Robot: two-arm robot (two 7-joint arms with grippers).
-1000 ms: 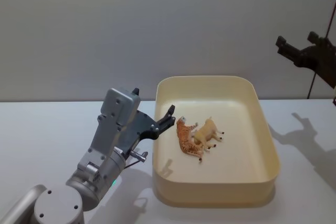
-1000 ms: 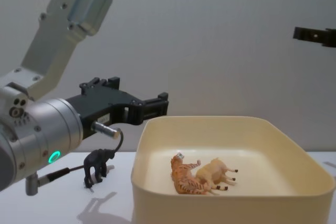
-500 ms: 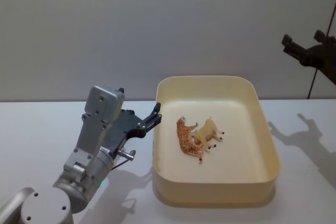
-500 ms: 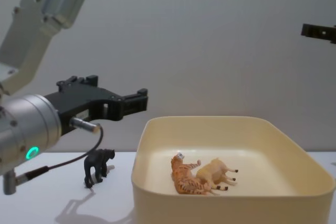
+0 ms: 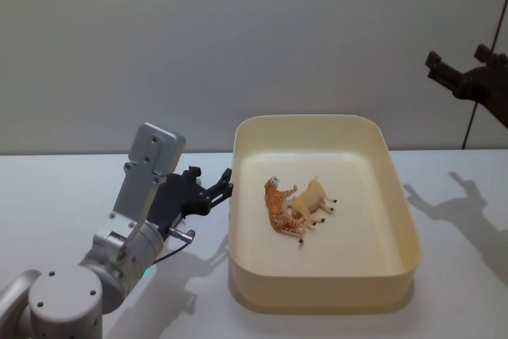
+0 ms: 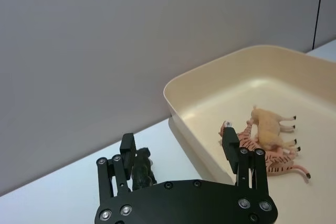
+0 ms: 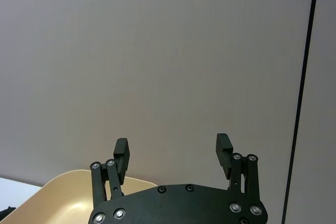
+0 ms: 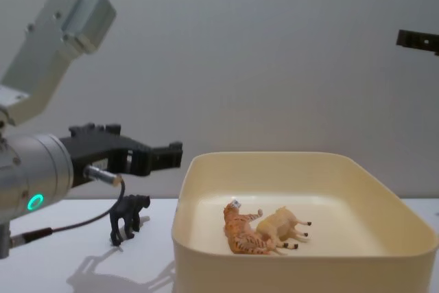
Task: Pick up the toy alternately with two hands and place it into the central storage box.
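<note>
Left hand [image 5: 214,190] is up off the white worktop [image 5: 63,188], just left of the storage box [image 5: 401,220], fingers spread wide and holding nothing; in the left wrist view [image 6: 178,148] both finger pads stand well apart with open air between them. Its silver arm [image 8: 27,169] shows a green ring light [image 8: 34,202]. Black toy animal [image 8: 127,216] stands upright on the worktop left of the box, near its left wall but not touching it; in the left wrist view it sits [image 6: 140,167] right by one finger of the open hand, and whether it touches that finger I cannot tell. Storage box sits mid-worktop, cream plastic, rounded corners [image 8: 411,228]. Inside it, two toys lie on their sides on the floor, touching each other: striped orange tiger [image 5: 279,210] on the left, pale tan animal with dark hooves [image 5: 313,200] pressed against its right side; same pair in the chest view, tiger [image 8: 241,230] and tan one [image 8: 282,226]. Right hand [image 5: 467,81] is raised high at the right edge, well clear of the box, fingers wide apart and empty; right wrist view [image 7: 173,153] shows the gap between its pads with only the grey wall [image 7: 157,51] behind
</note>
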